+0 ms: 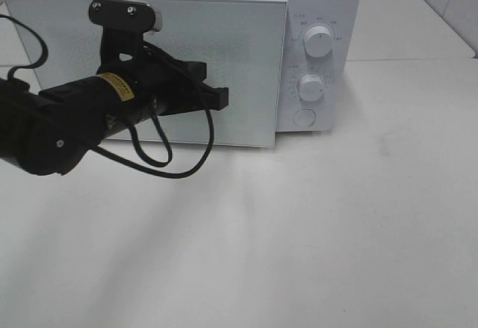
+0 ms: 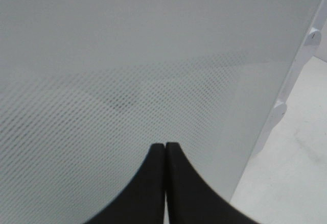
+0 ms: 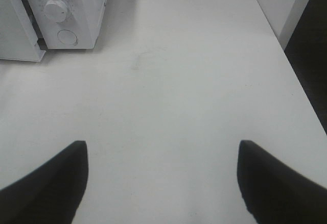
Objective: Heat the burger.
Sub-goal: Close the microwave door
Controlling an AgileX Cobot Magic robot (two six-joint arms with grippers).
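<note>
White microwave (image 1: 321, 14) sits at the back of the table (image 1: 336, 231). Its big door (image 1: 224, 59) looks almost shut, w/ maybe a thin crack on the knob side. L gripper (image 1: 216, 98) has its two black fingers pinched tight together, holding nothing, tips right up against the door front. R gripper (image 3: 163, 183) is spread wide, holding nothing, hanging over the table off to the side.

No burger shows in any view. It's prob inside, behind the dotted door, but I can't see in, so that's a guess.

Step in hand looks like pushing the door closed. Next move needs a firm, straight push till the door sits flush. Then the knobs need a turn: top knob (image 1: 320, 42) and lower knob (image 1: 311, 87), prob power and time. Those are on the R arm's side.
</note>
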